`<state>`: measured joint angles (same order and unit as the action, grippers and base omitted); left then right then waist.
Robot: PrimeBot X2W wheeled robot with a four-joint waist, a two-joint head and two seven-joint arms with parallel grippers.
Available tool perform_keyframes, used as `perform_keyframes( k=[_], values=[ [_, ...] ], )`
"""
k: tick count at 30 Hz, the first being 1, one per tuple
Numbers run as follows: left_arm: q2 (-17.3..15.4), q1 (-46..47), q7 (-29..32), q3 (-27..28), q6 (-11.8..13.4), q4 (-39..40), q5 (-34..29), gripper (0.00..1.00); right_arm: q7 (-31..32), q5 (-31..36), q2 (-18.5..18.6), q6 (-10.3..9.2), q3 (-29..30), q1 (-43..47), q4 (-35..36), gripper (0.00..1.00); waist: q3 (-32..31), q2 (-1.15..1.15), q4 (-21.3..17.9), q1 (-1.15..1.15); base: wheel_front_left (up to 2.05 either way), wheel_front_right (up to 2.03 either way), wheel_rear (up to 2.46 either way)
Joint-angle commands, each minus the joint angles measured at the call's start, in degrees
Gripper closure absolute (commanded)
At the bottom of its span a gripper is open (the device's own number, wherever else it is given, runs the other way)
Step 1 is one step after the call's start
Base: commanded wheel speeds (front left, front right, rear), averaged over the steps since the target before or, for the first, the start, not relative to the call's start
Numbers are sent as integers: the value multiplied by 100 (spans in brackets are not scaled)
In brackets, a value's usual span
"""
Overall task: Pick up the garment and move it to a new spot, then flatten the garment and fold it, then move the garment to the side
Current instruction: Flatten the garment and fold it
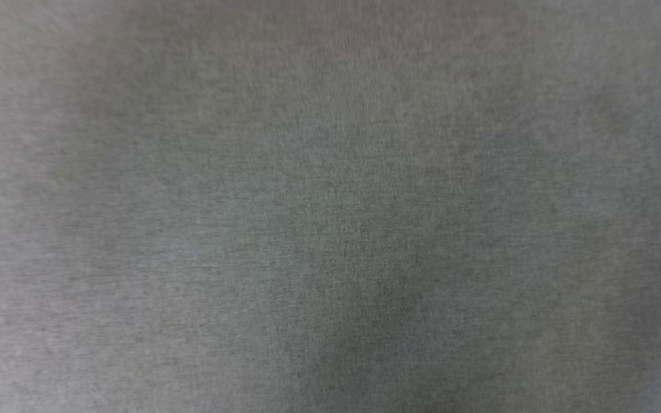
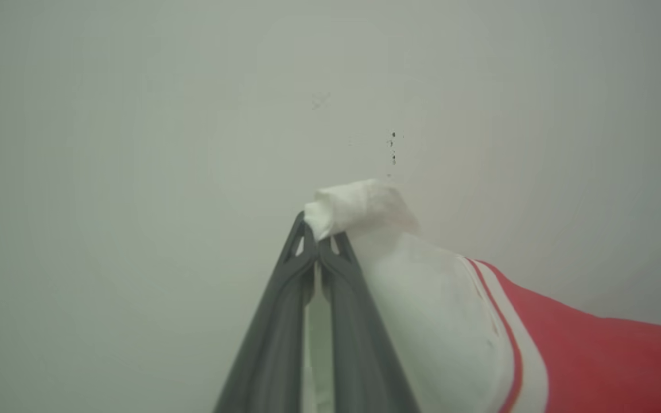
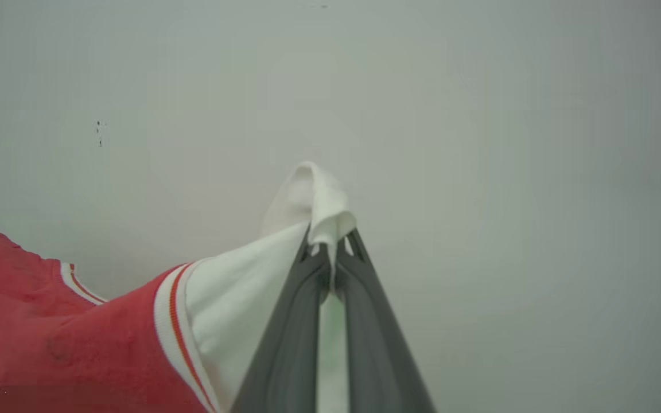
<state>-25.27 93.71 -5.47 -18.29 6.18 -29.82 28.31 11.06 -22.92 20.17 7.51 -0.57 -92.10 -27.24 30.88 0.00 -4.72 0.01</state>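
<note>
Red and white garment (image 2: pixel 594 367) held by both end effectors, each one clamped on a white corner of the cloth

The head view gives a blurred grey surface (image 1: pixel 330 206) with a fine woven look, too soft to say what it is. In both wrist views a plain pale surface (image 2: pixel 135 143) lies behind everything. In the left wrist view the garment runs from the lower right corner, bright red, then a red-and-white striped edge, then a white panel that ends in a bunched tuft. The left end effector (image 2: pixel 319 235) has its two dark fingers pressed together on that tuft. In the right wrist view the garment comes from the lower left in the same colour order, and the right end effector (image 3: pixel 330 246) is likewise closed on a folded white tip. A few tiny dark specks (image 2: pixel 393 149) mark the pale surface just above the left tuft
</note>
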Motion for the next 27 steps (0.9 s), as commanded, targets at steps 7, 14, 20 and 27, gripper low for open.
perform_keyframes(
  k=[7, 14, 20, 27],
  values=[
    [114, 364, -140, -79, -56, -454, -31, 100, -369, -214, -16, -4, -467, -545, -543, 100, 776, 0, -44, -1, 0, 0, 0],
    [348, 70, -448, -114, -246, -1165, 134, 100, -643, -620, -110, -4, -1166, -580, -1273, 100, 1030, 0, -4, -1, 0, 0, 0],
    [637, -496, -661, -101, -514, -1846, 429, 100, -778, -1112, -45, -5, -1858, -139, -1831, 100, 746, 0, 111, -1, 0, 0, 0],
    [886, -1773, -904, -41, -816, -2190, 698, 100, -976, -1718, 199, -4, -2535, 1234, -1766, 100, -77, 0, 223, -1, 0, 0, 0]
  ],
)
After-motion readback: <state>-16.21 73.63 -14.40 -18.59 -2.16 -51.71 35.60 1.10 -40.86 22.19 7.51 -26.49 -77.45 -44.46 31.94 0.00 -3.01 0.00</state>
